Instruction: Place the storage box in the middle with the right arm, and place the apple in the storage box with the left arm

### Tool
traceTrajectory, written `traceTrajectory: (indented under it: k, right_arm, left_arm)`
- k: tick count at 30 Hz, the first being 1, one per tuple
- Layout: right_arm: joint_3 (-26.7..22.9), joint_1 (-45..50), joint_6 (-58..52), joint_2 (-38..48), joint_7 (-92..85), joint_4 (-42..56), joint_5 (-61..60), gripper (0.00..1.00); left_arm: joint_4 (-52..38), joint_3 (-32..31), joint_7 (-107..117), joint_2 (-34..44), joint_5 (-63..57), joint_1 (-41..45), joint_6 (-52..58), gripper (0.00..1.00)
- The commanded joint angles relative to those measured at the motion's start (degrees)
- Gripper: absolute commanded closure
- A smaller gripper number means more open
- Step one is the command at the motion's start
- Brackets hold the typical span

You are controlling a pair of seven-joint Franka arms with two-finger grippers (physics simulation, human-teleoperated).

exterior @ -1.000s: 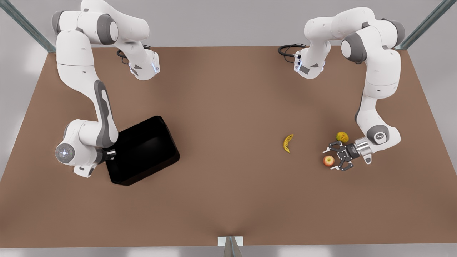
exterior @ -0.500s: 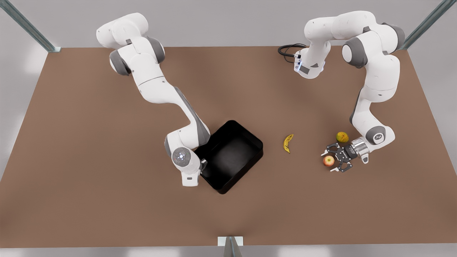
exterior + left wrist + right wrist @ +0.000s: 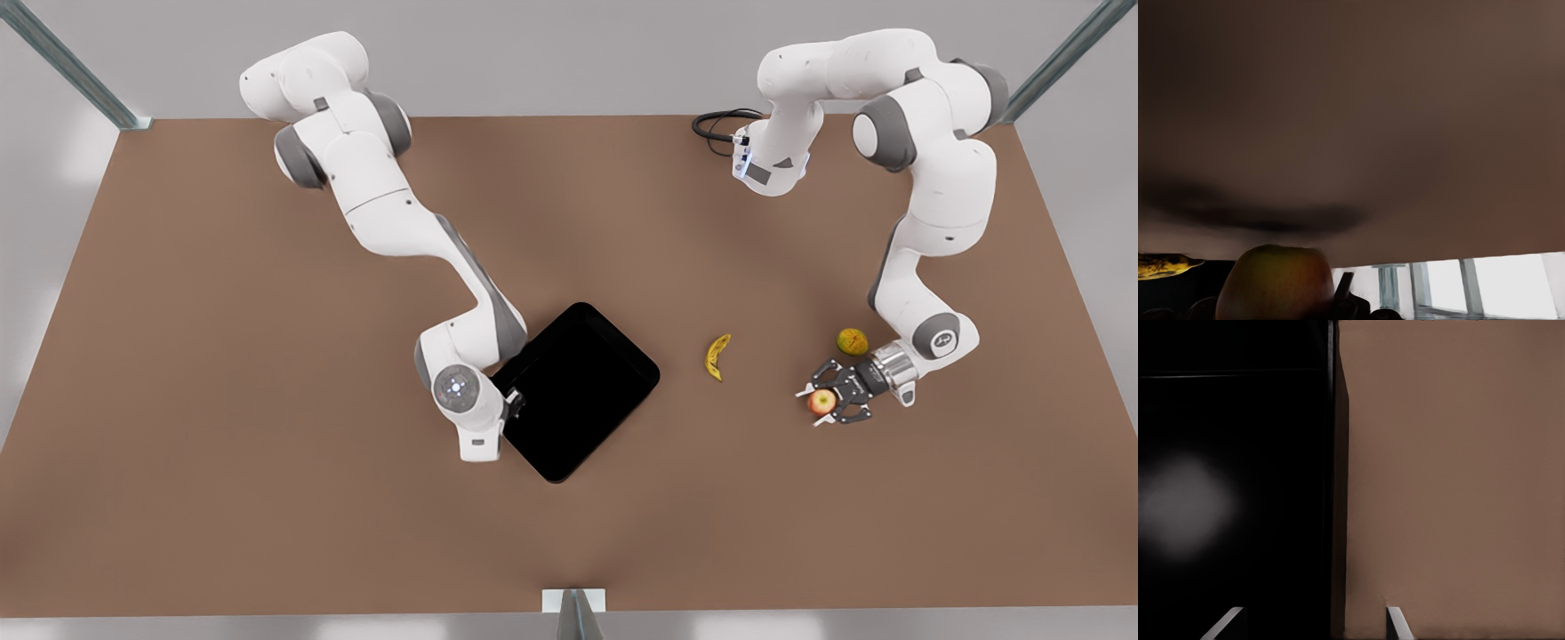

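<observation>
Banana [image 3: 717, 356] between storage box [image 3: 578, 391], apple [image 3: 820, 402]

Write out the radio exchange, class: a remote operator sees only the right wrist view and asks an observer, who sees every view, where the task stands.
Operator: My right pincer is open astride a black wall. Where does the storage box sit?
Observer: The storage box lies flat near the middle of the table in the front view.
Operator: Where is the apple?
Observer: The apple is on the table at the front view's right, with the left pincer around it.
Operator: Is anything between box and apple?
Observer: A banana lies on the table between them, apart from both.
</observation>
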State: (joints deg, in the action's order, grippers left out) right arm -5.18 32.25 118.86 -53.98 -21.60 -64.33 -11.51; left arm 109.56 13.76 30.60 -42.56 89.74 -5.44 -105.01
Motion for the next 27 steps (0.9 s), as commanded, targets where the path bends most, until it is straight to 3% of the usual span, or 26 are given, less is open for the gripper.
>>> traceTrajectory:
  k: [1, 3, 5, 7, 8, 10, 12, 16, 23, 24, 25, 26, 27]
  right_arm:
    - [0.0, -0.1, -0.8, 0.5, 0.0, 0.0, 0.0, 0.0]
    - [-0.5, -0.1, -6.9, 6.2, 0.2, -0.1, 0.2, 0.0]
    - [-2.8, -1.0, -18.7, 13.5, -0.1, 0.0, 0.6, 0.0]
    - [-10.7, -1.1, -30.1, 20.9, -0.3, -0.4, 0.8, 0.0]
    - [-12.4, -3.4, -34.4, 25.5, 0.0, -2.4, 5.8, 0.0]
    - [-12.8, -6.0, -37.6, 32.9, 0.4, -8.4, 15.0, 0.0]
    - [-13.7, -8.7, -37.4, 37.5, 0.5, -12.6, 16.5, 0.0]
    - [-15.2, -11.0, -37.4, 39.6, 0.6, -14.6, 17.6, 0.0]
    - [-15.7, -11.2, -37.8, 39.2, 0.2, -14.8, 17.5, 0.0]
    - [-15.7, -11.2, -37.8, 39.1, 0.2, -14.8, 17.4, 0.0]
    - [-15.7, -11.2, -37.8, 39.0, 0.2, -14.8, 17.3, 0.0]
    - [-15.7, -11.2, -37.8, 39.0, 0.2, -14.8, 17.3, 0.0]
    - [-15.7, -11.2, -37.8, 39.0, 0.2, -14.8, 17.3, 0.0]
  left_arm:
    - [0.0, 0.0, 0.7, 0.4, 2.0, 0.0, 0.2, 0.72]
    - [-1.2, 0.3, 10.5, 6.8, -3.5, 0.1, 0.3, 0.72]
    - [-1.8, -4.9, 19.8, 13.1, -12.7, 0.2, -1.2, 0.73]
    - [-1.9, -14.3, 34.0, 17.2, -22.6, 0.3, -10.4, 0.73]
    - [-2.1, -23.0, 44.2, 17.9, -27.0, 0.4, -19.8, 0.73]
    - [-2.2, -36.5, 63.3, 18.2, -36.7, 0.7, -34.3, 0.73]
    - [-9.1, -42.0, 84.1, 17.3, -51.0, 1.8, -35.1, 0.73]
    - [-13.1, -49.1, 102.6, 14.3, -66.4, 5.3, -39.7, 0.73]
    - [-24.1, -48.7, 126.6, 6.9, -82.9, 16.0, -46.5, 0.7]
    - [-25.2, -47.5, 127.9, 6.6, -83.1, 17.8, -46.4, 0.67]
    - [-25.3, -47.5, 128.3, 6.4, -83.1, 18.2, -46.4, 0.1]
    - [-25.4, -47.5, 128.7, 6.5, -83.1, 18.5, -46.4, 0.0]
    - [-25.4, -47.5, 129.3, 6.5, -83.2, 18.6, -46.1, 0.0]
